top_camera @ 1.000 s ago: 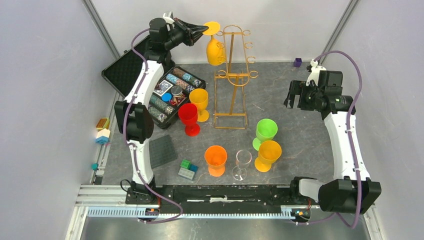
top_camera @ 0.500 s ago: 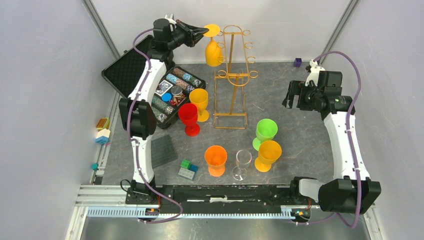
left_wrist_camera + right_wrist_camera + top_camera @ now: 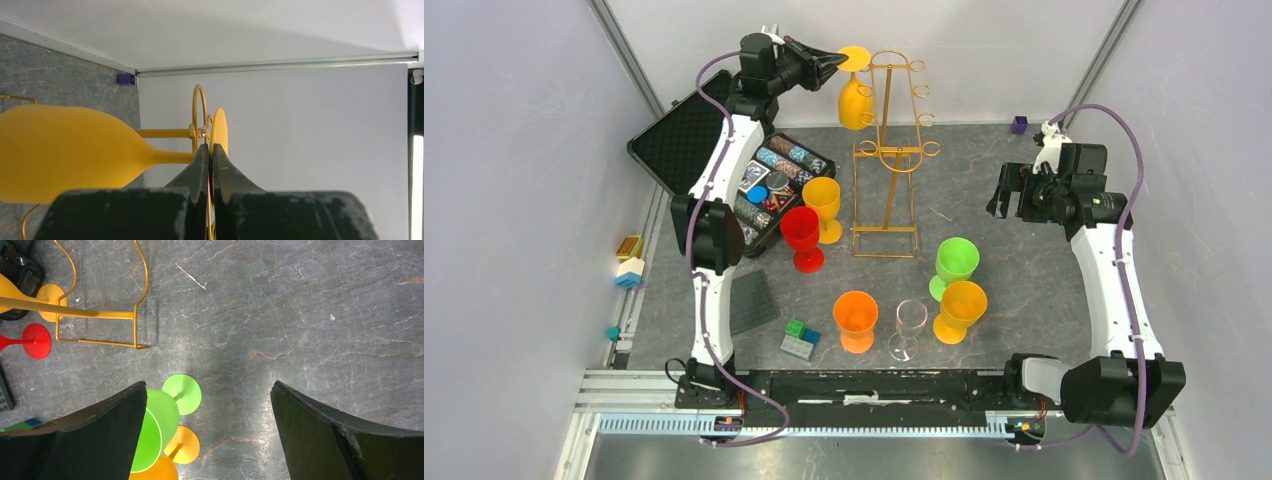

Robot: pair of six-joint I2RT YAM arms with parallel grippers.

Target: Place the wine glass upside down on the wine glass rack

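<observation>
The yellow wine glass hangs upside down (foot uppermost) at the top left loops of the gold wine glass rack. The left gripper pinches its foot. The right gripper hovers, fingers spread wide, over the grey marbled table, which is enclosed by white walls.

White walls are enclosing a grey marbled table on three sides; an aluminium rail is running along its near edge.
</observation>
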